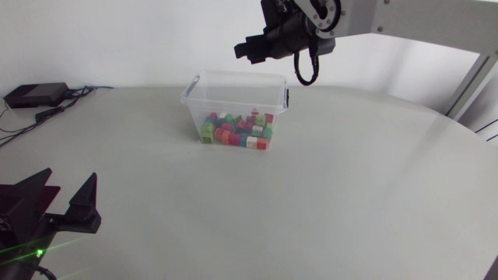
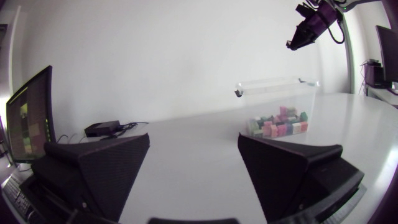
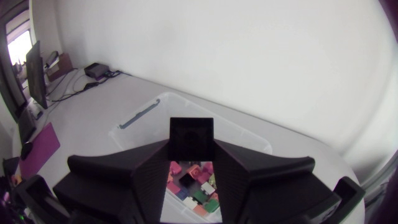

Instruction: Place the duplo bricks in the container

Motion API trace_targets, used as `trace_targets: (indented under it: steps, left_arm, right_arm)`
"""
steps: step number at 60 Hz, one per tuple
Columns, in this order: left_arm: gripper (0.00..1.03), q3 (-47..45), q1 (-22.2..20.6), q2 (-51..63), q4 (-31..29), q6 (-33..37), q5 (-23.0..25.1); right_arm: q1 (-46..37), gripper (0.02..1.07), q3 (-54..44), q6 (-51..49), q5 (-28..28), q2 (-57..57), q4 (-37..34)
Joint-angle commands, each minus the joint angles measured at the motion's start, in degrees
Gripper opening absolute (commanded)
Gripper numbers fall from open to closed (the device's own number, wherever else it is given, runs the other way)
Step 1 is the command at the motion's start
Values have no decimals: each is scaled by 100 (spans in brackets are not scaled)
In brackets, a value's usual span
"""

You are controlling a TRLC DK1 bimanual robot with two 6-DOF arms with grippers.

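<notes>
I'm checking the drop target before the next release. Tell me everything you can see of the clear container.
The container is a clear, lidless plastic box, rectangular with rounded corners and a rim, with a small dark latch on each short end. It stands upright on the table, towards its far side. A shallow layer of duplo bricks in green, red, pink, white and yellow covers its floor. Nothing else touches it; the right gripper hangs above it, a black brick between its fingers.
</notes>
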Motion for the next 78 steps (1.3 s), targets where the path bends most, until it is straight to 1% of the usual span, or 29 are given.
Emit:
trace_targets:
  steps: [1,15,21,25,29,32,33,34,49,59,66,78]
  left_arm:
    - [99,-134,53,-41,71,-105,-10]
    - [99,-134,53,-41,71,-114,-10]
    - [99,-134,53,-41,71,-105,-10]
    - [99,-134,53,-41,71,-105,-10]
    - [99,-134,53,-41,71,-105,-10]
    - [99,-134,53,-41,71,-105,-10]
    - [99,-134,53,-41,71,-105,-10]
    - [99,-134,53,-41,71,-105,-10]
    - [99,-134,53,-41,71,-105,-10]
    - [99,-134,53,-41,71,-105,-10]
    - [99,-134,53,-41,79,-105,-10]
    - [99,-134,53,-41,71,-114,-10]
  right_arm:
    - [38,41,283,67,16,321,-87]
    - [55,41,687,6,51,796,-131]
    - [64,42,1276,-30,42,1191,-579]
    - [73,44,1417,-38,69,1341,-606]
    - [99,65,1549,-38,183,1455,-649]
    - [126,96,1566,-38,262,1472,-685]
    - [134,102,1566,-30,280,1472,-693]
    - [143,103,1549,-30,297,1455,-720]
    - [117,103,995,-82,385,813,-720]
    - [-156,103,-24,-240,499,-268,-412]
    - [-507,103,-903,-416,517,-1138,-105]
    - [-1193,103,-2230,-724,526,-2623,133]
